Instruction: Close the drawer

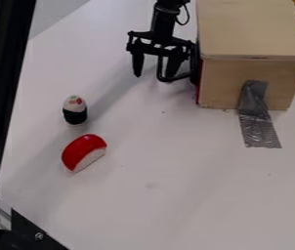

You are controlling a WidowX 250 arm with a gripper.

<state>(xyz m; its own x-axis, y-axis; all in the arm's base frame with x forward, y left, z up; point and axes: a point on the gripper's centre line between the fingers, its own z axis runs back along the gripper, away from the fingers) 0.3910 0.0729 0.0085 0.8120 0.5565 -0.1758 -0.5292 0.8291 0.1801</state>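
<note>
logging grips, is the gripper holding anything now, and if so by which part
Nothing is held: the gripper is open, with no object between its fingers.

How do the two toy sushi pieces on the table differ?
The red-topped toy sushi lies tilted, while the black-wrapped toy sushi stands upright. The red-topped one looks larger; the black-wrapped one is narrower. Both have white parts.

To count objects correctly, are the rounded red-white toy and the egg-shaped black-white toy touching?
Apart: the camera view shows white tabletop between the red toy and egg-shaped toy.
</note>
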